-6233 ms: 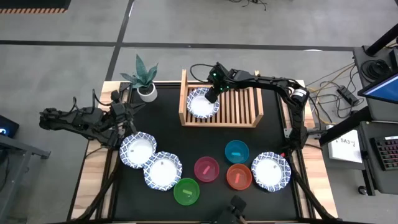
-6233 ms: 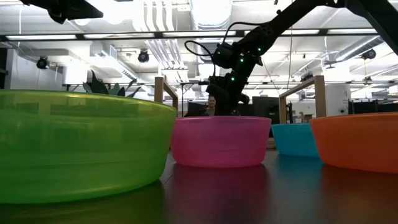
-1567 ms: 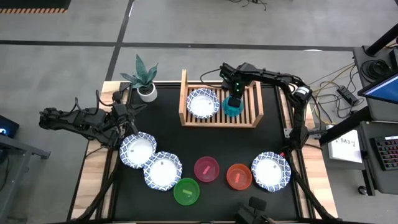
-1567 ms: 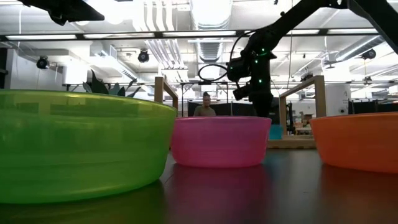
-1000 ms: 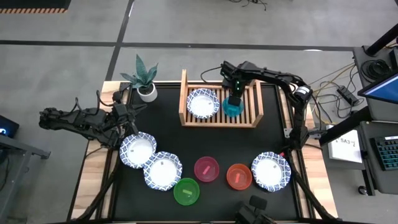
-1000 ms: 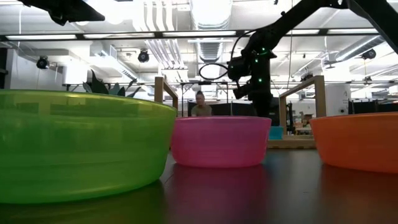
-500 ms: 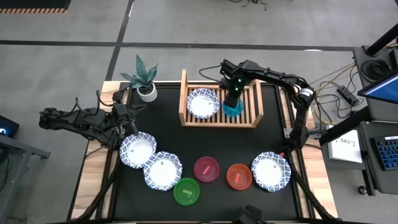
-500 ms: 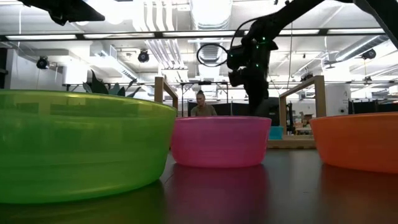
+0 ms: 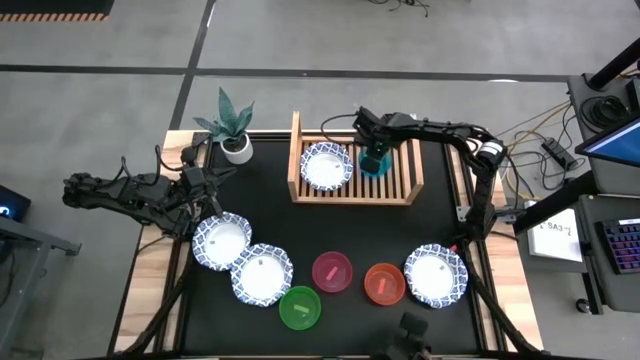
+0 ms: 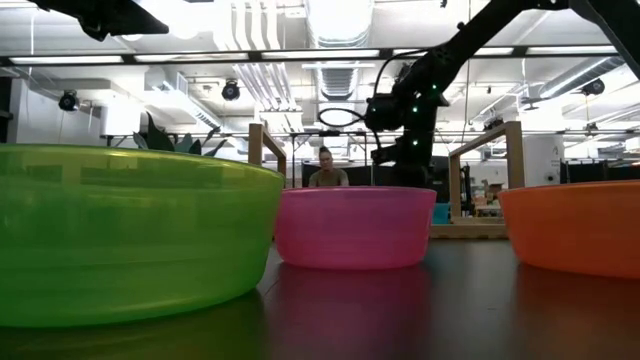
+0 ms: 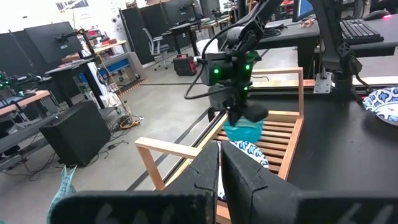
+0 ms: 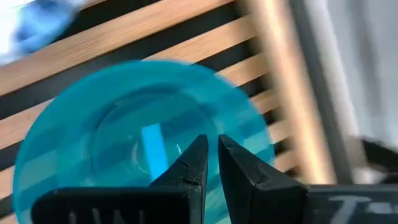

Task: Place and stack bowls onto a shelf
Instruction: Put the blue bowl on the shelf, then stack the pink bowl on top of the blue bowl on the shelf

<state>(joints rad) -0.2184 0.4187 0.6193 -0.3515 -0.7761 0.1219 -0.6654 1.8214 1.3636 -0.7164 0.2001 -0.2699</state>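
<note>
A teal bowl [image 9: 378, 168] stands on its base on the wooden shelf [image 9: 400, 186], right of a white blue-rimmed bowl [image 9: 326, 166]. My right gripper [image 9: 372, 152] is over the teal bowl, fingers pointing down at its inside [image 12: 112, 143], almost closed. My left gripper [image 9: 207, 198] waits shut at the table's left, beside a white bowl [image 9: 222, 240]. Two more white bowls [image 9: 262, 275] [image 9: 436, 277] and the green [image 9: 300, 307], magenta [image 9: 332, 271] and red [image 9: 384, 284] bowls rest on the table. My right gripper has its shut fingertips [image 12: 198, 149] just over the inside of the teal bowl, coming from above. I cannot tell whether they touch it. The bowl sits upright on the shelf's slats [image 12: 155, 43].
A potted plant [image 9: 233, 135] stands at the table's far left corner, next to the shelf. The shelf's raised rails [image 11: 186, 152] border the bowls. A person shows in the room beyond the table in the low view [image 10: 322, 172].
My right gripper rose from the teal bowl, then came down again a little toward the table's far edge, and its wrist turned. The teal bowl now sits slightly nearer the shelf's far rail.
</note>
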